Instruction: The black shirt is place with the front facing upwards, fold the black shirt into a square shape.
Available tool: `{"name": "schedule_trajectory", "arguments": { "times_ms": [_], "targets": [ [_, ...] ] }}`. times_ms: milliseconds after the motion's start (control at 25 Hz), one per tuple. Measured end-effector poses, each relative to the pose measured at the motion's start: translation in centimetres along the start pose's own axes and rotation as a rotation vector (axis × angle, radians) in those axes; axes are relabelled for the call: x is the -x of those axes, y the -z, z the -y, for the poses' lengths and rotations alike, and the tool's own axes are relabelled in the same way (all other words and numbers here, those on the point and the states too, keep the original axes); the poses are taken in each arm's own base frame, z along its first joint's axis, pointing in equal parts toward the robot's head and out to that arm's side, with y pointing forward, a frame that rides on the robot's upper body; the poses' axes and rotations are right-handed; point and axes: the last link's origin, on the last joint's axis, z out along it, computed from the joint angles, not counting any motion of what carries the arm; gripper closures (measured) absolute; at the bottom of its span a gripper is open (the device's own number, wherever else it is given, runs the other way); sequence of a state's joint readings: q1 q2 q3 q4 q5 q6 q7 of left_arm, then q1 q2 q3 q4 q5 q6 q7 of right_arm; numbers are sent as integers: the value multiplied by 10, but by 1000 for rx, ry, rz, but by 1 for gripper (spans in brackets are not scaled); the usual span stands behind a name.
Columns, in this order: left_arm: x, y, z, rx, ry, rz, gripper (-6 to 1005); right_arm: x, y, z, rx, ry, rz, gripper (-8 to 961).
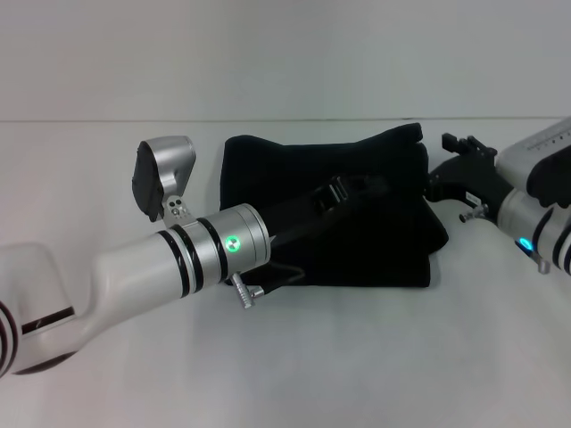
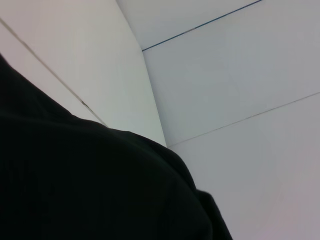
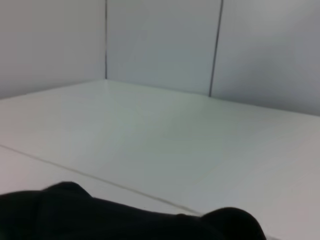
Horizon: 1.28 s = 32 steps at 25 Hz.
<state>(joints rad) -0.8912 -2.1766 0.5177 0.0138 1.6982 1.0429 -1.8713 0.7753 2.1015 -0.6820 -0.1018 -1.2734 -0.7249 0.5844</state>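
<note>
I see a bare robot test cell: a plain white table (image 1: 294, 366) enclosed by seamed white wall panels (image 3: 160, 45).

A black shirt (image 1: 357, 232), folded into a rough rectangle, lies on a white table (image 1: 339, 357), with the left gripper (image 1: 370, 189) reaching over it and the right gripper (image 1: 434, 185) at its right edge.
</note>
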Motion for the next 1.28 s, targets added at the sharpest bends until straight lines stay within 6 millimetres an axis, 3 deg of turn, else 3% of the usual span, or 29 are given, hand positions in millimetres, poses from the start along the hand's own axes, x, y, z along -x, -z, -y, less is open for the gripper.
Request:
{"name": "schedule_trajectory", "arguments": {
  "times_ms": [200, 520, 760, 960, 1080, 1280],
  "targets": [
    [2, 0, 1, -1, 9, 3, 764, -16, 12, 4, -26, -40, -17, 50],
    [9, 3, -5, 58, 15, 30, 324, -46, 47, 20, -115, -171, 20, 49],
    [16, 16, -14, 166, -23, 77, 209, -49, 75, 26, -162, -282, 169, 50],
    [0, 57, -10, 235, -136, 30, 114, -35, 90, 14, -55, -320, 326, 51],
    [-9, 85, -1, 212, -213, -4, 116, -25, 88, -5, 83, -271, 359, 51],
    [-21, 125, 19, 129, -249, -87, 118, -16, 68, -36, 269, -157, 292, 50]
  ]
}}
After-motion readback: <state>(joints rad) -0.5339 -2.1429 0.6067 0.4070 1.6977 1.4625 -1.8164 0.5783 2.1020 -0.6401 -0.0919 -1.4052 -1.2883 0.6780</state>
